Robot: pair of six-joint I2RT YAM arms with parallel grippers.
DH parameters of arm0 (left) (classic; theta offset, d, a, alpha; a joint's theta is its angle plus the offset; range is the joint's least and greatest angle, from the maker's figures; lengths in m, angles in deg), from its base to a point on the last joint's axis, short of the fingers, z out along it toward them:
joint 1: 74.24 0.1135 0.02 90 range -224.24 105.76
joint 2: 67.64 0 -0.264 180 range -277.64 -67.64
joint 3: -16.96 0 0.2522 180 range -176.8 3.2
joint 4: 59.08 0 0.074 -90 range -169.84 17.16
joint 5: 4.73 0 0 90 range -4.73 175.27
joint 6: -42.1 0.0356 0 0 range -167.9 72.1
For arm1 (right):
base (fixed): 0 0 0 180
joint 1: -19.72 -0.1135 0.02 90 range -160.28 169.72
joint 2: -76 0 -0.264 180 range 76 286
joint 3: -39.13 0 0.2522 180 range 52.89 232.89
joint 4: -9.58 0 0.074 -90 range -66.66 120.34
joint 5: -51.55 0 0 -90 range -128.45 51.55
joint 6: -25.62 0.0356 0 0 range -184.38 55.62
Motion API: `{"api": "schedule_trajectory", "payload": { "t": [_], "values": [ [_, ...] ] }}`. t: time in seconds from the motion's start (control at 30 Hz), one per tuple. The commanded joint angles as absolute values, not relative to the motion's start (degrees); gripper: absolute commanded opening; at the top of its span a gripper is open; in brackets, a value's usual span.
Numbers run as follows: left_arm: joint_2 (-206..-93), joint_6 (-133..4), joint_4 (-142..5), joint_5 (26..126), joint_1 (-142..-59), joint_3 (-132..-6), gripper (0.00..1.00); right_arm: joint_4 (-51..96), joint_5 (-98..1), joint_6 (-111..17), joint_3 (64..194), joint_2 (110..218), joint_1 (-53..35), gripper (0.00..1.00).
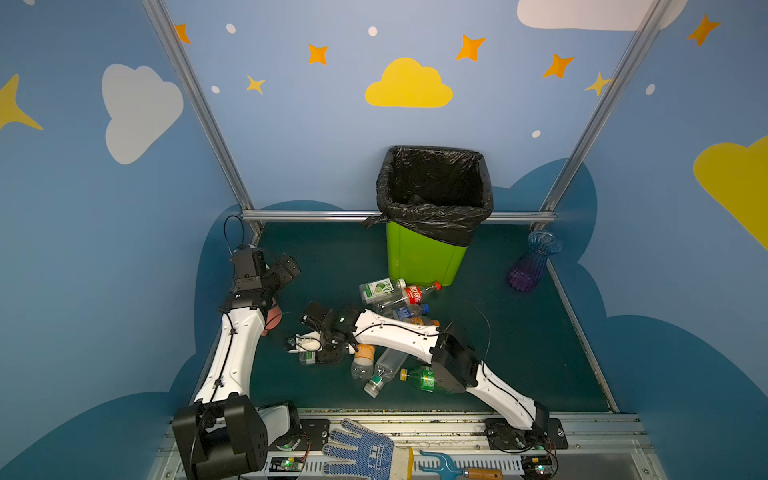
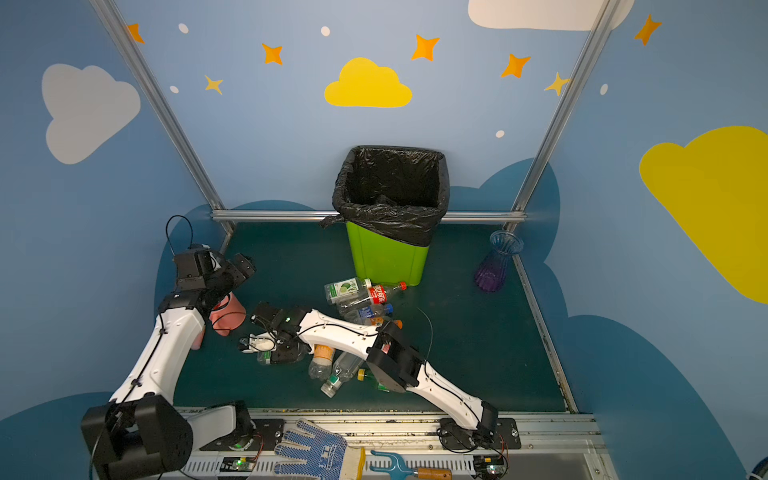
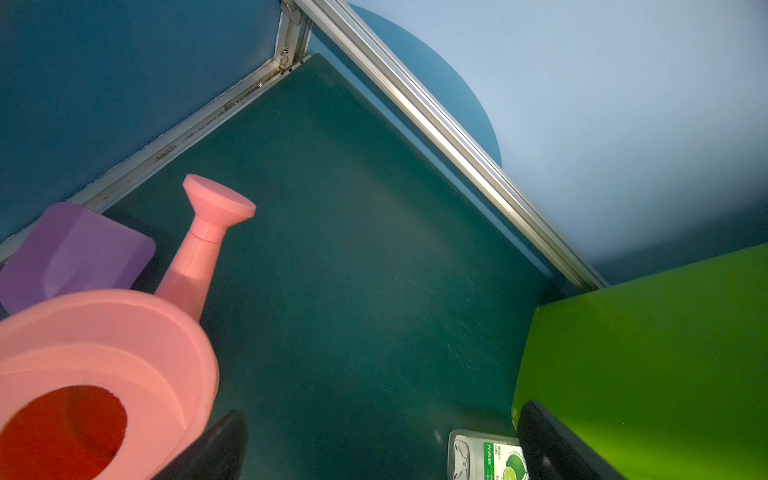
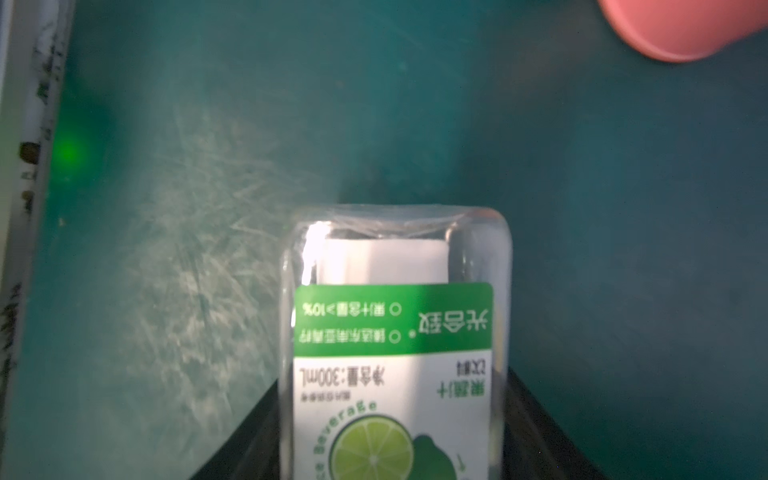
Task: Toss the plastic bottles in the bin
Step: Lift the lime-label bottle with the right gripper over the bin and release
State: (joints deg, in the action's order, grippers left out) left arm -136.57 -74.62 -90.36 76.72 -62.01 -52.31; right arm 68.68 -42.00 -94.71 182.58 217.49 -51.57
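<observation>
The right end effector (image 4: 395,380) is closed on a lime-label bottle (image 4: 395,320) lying on the desk (image 4: 582,208), clamped between its fingers, well apart from the bin (image 1: 419,257). The left end effector (image 3: 380,411) hangs wide open over a pink watering can (image 3: 104,353).

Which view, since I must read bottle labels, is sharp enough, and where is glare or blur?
Right wrist view: lime-label bottle, print slightly soft but readable, glare on its clear end. Left wrist view: left fingers blurred. Both top views: labels on plastic bottles too small.
</observation>
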Motion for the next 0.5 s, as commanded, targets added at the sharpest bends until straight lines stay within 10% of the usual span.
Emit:
{"api": "schedule_trajectory", "payload": {
  "t": [0.0, 0.47],
  "values": [
    [-136.11, -74.84, -91.02, 76.33, -60.40, -52.79, 1.00, 65.57, -42.79, -91.68, 180.37, 209.38, -50.41, 0.48],
    [-134.86, -77.87, -89.36, 75.08, -55.86, -49.67, 1.00, 48.98, -33.26, -88.65, 167.85, 181.64, -43.19, 0.48]
  ]
}}
